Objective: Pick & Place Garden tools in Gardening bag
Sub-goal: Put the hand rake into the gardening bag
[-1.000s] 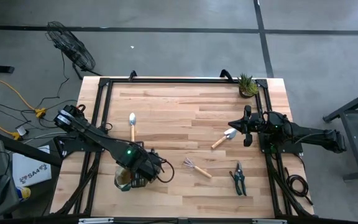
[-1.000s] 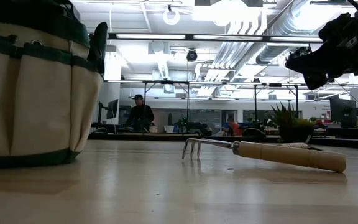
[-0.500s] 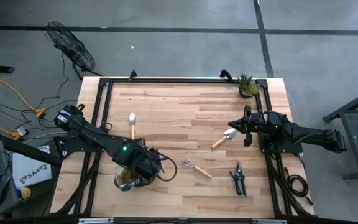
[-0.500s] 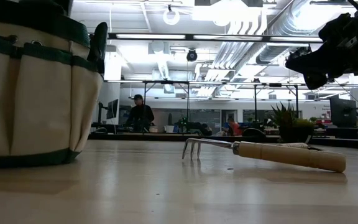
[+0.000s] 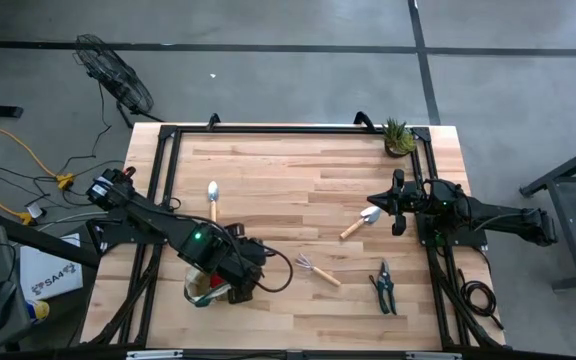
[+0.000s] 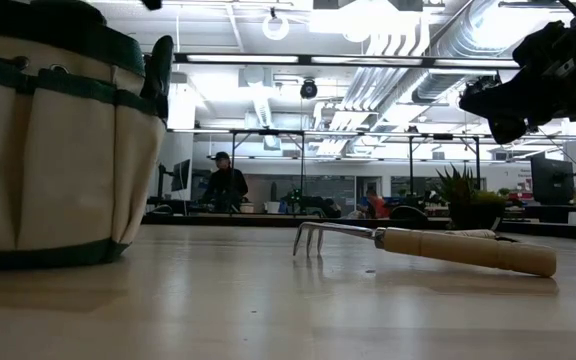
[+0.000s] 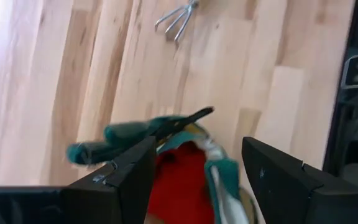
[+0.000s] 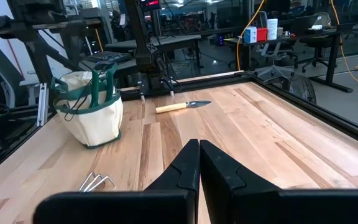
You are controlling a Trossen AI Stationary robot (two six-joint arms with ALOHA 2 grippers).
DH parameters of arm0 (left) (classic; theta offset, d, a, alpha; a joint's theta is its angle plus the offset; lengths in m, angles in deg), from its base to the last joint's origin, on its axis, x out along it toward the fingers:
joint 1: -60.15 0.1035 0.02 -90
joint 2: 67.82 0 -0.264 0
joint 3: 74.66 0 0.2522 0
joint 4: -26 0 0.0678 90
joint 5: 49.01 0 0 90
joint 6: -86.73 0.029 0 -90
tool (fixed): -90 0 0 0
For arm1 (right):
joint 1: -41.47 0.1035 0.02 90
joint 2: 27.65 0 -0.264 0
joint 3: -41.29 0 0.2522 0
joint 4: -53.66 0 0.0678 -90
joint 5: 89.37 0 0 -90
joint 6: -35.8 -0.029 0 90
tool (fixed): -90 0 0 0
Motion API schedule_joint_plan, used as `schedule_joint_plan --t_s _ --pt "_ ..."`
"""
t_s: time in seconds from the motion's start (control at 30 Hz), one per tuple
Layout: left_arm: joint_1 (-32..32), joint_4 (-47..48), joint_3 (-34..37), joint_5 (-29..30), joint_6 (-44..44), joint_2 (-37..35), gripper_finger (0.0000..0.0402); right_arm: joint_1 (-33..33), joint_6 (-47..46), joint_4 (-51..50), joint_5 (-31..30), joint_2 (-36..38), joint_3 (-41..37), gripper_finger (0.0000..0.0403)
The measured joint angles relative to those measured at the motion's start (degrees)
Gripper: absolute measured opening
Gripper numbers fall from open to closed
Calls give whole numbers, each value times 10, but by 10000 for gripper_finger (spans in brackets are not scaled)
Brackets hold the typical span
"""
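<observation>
The wooden desk (image 5: 268, 170) carries everything, with a dark frame round its edge. The gardening bag (image 6: 58, 150) stands near the front left part of the desk; in the low view it fills the left side, beige canvas with dark green trim. The left arm reaches over it, and the left pincer (image 5: 240, 280) hangs above the bag's mouth with its two fingers (image 7: 129, 180) partly open and nothing between them. Past those fingers the left wrist view shows green-handled pruners (image 7: 135, 134) lying across the bag's opening and a red cloth piece (image 7: 182, 186) inside it.

The right arm waits at the desk's right edge, its right pincer (image 5: 398, 205) raised off the wood with the fingers (image 8: 188, 165) pressed together, empty.

A claw rake (image 5: 318, 270) with a wooden handle lies on the desk just right of the bag, tines toward the bag. A silver trowel (image 5: 358, 222) lies near the right pincer, blade toward it. A second trowel (image 5: 213, 203) lies behind the bag, toward the left rear. A second pair of pruners (image 5: 384, 288) lies near the front right. A small potted plant (image 5: 399, 138) stands at the rear right corner
</observation>
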Motion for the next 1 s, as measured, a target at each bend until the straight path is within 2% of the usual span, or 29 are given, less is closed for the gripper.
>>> schedule_joint_plan --t_s 0.17,0.37,0.53,0.77,1.0 --pt "0 -8 0 7 -4 0 229 0 0 0 0 0 0 3" --pt "0 -24 0 53 -40 -5 229 0 0 0 0 0 0 3" --pt "0 -38 0 83 -34 -13 229 0 0 0 0 0 0 3" --pt "4 -39 0 127 -36 -46 229 0 0 1 0 0 0 3" --pt "4 -34 0 198 -48 -94 229 0 0 1 0 -3 0 3"
